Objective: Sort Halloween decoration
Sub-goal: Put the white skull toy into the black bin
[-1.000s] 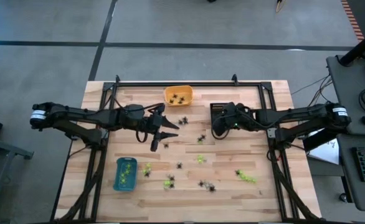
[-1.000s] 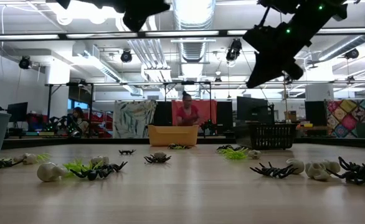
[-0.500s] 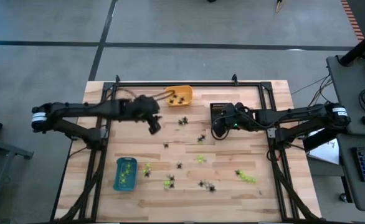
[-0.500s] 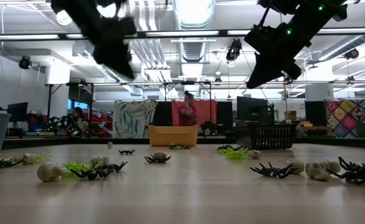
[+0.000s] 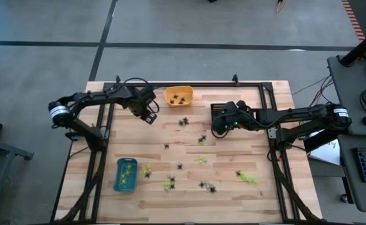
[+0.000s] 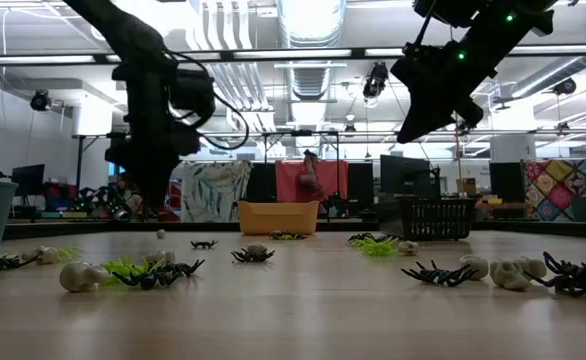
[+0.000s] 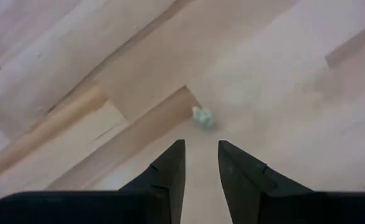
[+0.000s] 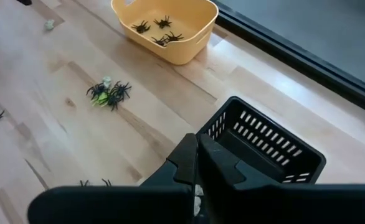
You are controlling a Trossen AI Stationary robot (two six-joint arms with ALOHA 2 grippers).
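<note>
Whitish trinket (image 7: 202, 117) is lying just ahead of the left gripper (image 7: 201, 163), fingers slightly parted, near the table's (image 5: 276, 156) far-left edge; squaring up first looks wise.

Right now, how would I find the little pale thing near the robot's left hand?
Start at the orange tray at the table's far edge. Beside it hangs the left hand. The pale trinket lies alone on bare wood just beyond its fingertips, whitish, unlike the black spiders.
</note>
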